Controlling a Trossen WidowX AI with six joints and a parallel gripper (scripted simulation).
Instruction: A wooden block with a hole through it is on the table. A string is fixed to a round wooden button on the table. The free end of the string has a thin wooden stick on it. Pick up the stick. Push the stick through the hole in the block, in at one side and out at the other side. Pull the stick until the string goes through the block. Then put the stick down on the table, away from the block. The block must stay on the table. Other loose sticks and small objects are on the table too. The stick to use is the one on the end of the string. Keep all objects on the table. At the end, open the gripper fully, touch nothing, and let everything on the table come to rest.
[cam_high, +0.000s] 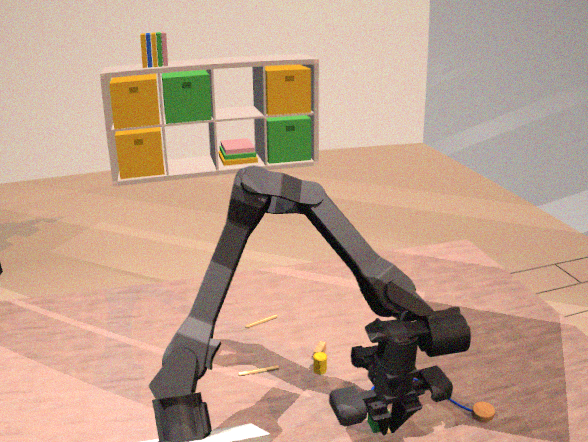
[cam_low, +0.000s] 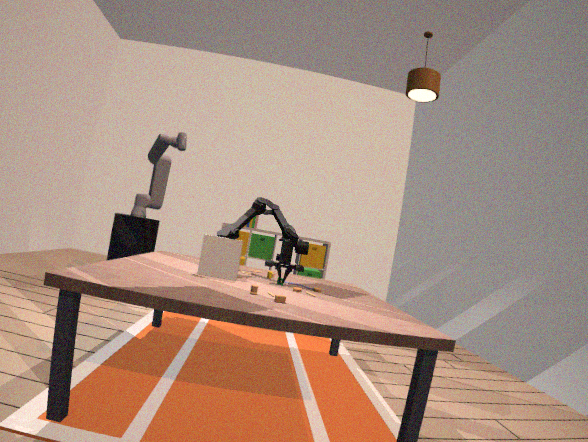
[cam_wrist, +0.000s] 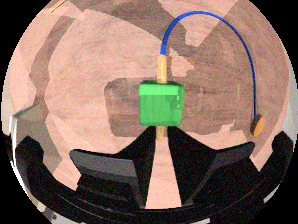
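Note:
A green block (cam_wrist: 160, 103) (cam_high: 372, 423) stands on the table under my gripper (cam_wrist: 160, 139) (cam_high: 386, 421) (cam_low: 281, 281). The thin wooden stick (cam_wrist: 161, 70) runs through the block's hole. Its far end, with the blue string (cam_wrist: 220, 23) (cam_high: 457, 404) on it, sticks out on the far side. Its near end pokes out on my side, right at my fingertips. The fingers have closed in on that near end. The string arcs right to the round wooden button (cam_wrist: 260, 124) (cam_high: 484, 411) on the table.
A yellow cylinder (cam_high: 320, 363) and a short peg (cam_high: 320, 346) stand left of the gripper. Two loose sticks (cam_high: 261, 321) (cam_high: 258, 370) lie further left. A white box (cam_low: 218, 257) is by the arm's base. Small wooden pieces (cam_low: 254, 289) (cam_low: 280, 299) lie toward the table's front.

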